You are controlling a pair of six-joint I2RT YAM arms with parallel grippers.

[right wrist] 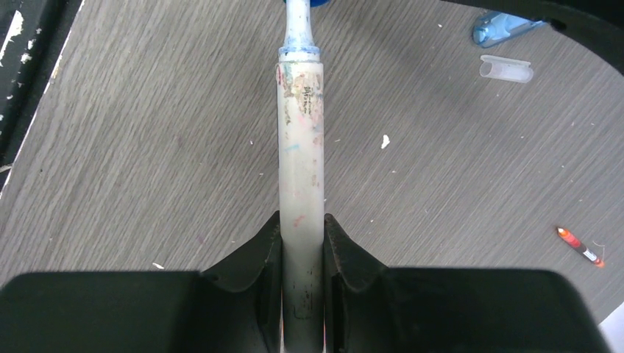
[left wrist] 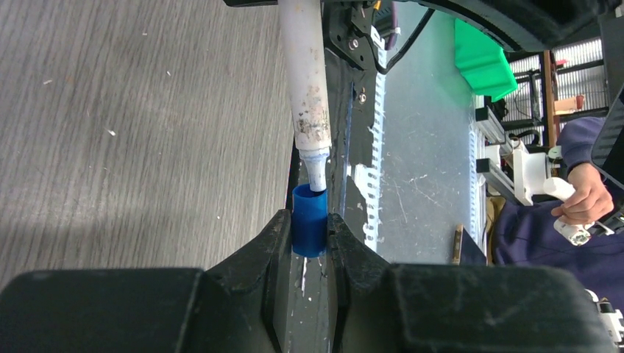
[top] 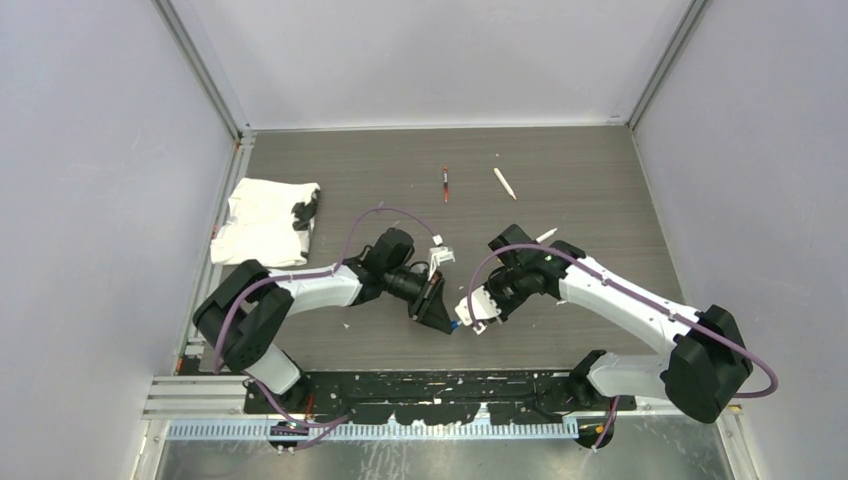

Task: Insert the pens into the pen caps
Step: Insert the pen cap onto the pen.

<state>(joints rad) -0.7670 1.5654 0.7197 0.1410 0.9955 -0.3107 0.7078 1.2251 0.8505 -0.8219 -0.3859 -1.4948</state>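
In the left wrist view my left gripper (left wrist: 310,234) is shut on a short blue pen cap (left wrist: 309,213), its open mouth facing a white-barrelled pen (left wrist: 305,73). The pen's blue-white tip (left wrist: 316,175) sits just inside the cap's mouth. My right gripper (right wrist: 302,229) is shut on that pen's barrel (right wrist: 300,147), and the pen's blue tip (right wrist: 298,22) points away from the camera. From above, the two grippers (top: 437,305) (top: 472,312) meet nose to nose over the near middle of the table. Two more pens, one red-tipped (top: 445,183) and one white (top: 505,183), lie further back.
A white cloth (top: 265,220) with a dark item (top: 305,212) on it lies at the left. A light-blue oblong piece (right wrist: 504,28), a clear cap (right wrist: 505,68) and a red-tipped pen (right wrist: 580,246) lie on the table to the right of the held pen. Grey walls enclose the table.
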